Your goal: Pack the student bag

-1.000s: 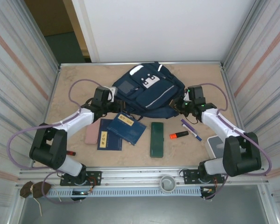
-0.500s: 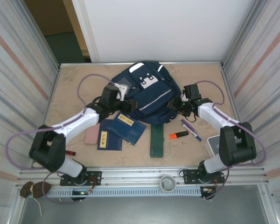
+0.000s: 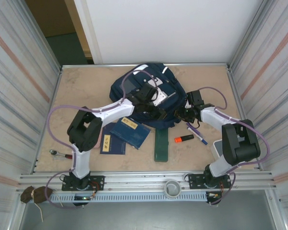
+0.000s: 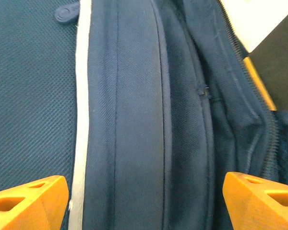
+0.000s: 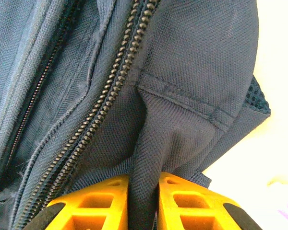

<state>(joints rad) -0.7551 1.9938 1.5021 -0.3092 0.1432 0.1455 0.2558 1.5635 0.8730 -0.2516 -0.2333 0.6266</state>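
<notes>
Navy fabric: student bag (image 3: 172,96), lying directly under both end effectors. Right end effector (image 5: 143,203): clenched on a fold at the bag's edge, just beside the black zipper (image 5: 110,96). Left end effector (image 4: 144,206): released, jaws wide, straddling a front panel next to the white stripe (image 4: 80,120), closed on nothing. Step in hand, by my reading: opening the bag. Use your right pinch as the anchor. Bring your left fingers onto the zipper pull alone, then draw along the teeth without dragging the bag.
</notes>
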